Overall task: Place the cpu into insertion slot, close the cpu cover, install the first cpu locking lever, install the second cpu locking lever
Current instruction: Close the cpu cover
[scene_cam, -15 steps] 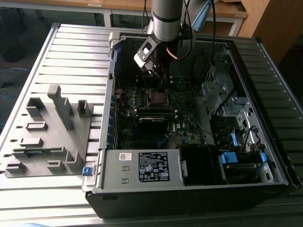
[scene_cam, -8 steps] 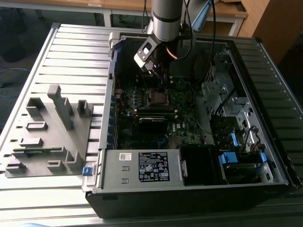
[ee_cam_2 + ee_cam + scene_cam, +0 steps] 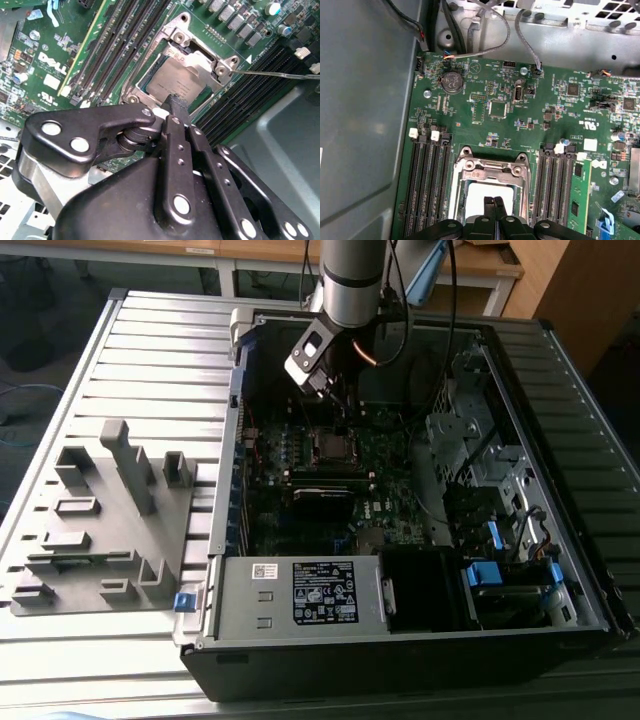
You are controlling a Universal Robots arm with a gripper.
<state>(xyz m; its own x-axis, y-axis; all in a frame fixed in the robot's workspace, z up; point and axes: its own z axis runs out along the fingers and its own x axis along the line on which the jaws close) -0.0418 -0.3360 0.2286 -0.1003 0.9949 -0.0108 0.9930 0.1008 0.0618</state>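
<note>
Slats of a grey table (image 3: 150, 350) carry the whole scene. At the exterior view's left sits a grey fixture (image 3: 110, 510) of upright blocks and shallow pockets, just beside the open case (image 3: 232, 350). Inside the case lies the green board (image 3: 390, 455), with a labelled power supply (image 3: 300, 595) along the near edge.

Over the middle of the board the arm comes down from above, and the gripper (image 3: 341, 423) hangs right over the slot (image 3: 330, 447). In both wrist views its fingers (image 3: 170, 150) are pressed together with no gap and nothing between them. Their shared tip (image 3: 495, 202) is at the edge of the slot's metal frame; whether it touches cannot be told.

The cpu (image 3: 167, 80) lies flat in the slot, its grey-silver top showing. The cover (image 3: 202, 62) is down around it, so the chip appears through the square window, as the first wrist view also shows (image 3: 487, 172). A thin metal rod (image 3: 280, 76) sticks out sideways from one corner of the cover, above the board. Long black memory slots (image 3: 427, 185) flank the slot on both sides.

At the exterior view's right stands a metal drive cage (image 3: 480, 450), with blue tabs (image 3: 482, 573) near it.
</note>
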